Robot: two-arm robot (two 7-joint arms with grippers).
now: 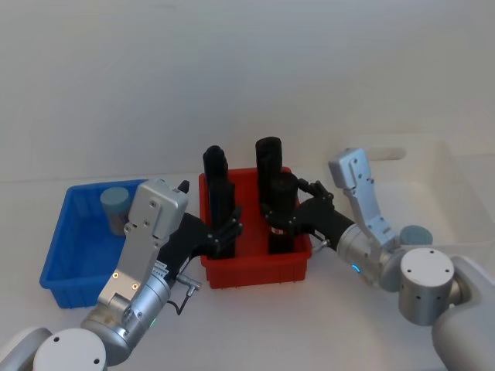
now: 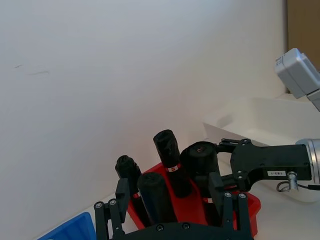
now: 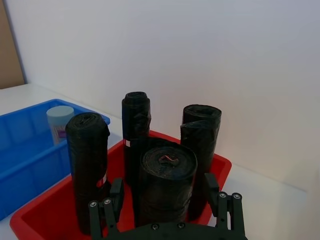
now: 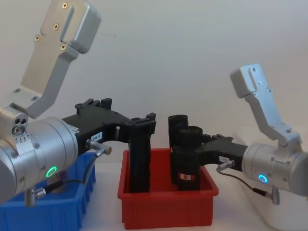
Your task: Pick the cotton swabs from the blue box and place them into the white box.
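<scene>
One cotton swab jar (image 1: pixel 114 205) with a pale blue-green lid stands at the back of the blue box (image 1: pixel 73 247) on the left, also seen as a jar (image 3: pixel 60 122) in the right wrist view. Another such lid (image 1: pixel 415 234) shows inside the white box (image 1: pixel 441 182) on the right, partly behind my right arm. My left gripper (image 1: pixel 226 232) reaches over the red bin (image 1: pixel 255 270), open around a black roll (image 2: pixel 156 195). My right gripper (image 1: pixel 280 220) is open around another black roll (image 3: pixel 167 182) in the same bin.
The red bin (image 4: pixel 166 207) sits between the two boxes and holds several tall black rolls (image 1: pixel 268 158). A white wall stands close behind. Bare white table lies in front of the bins.
</scene>
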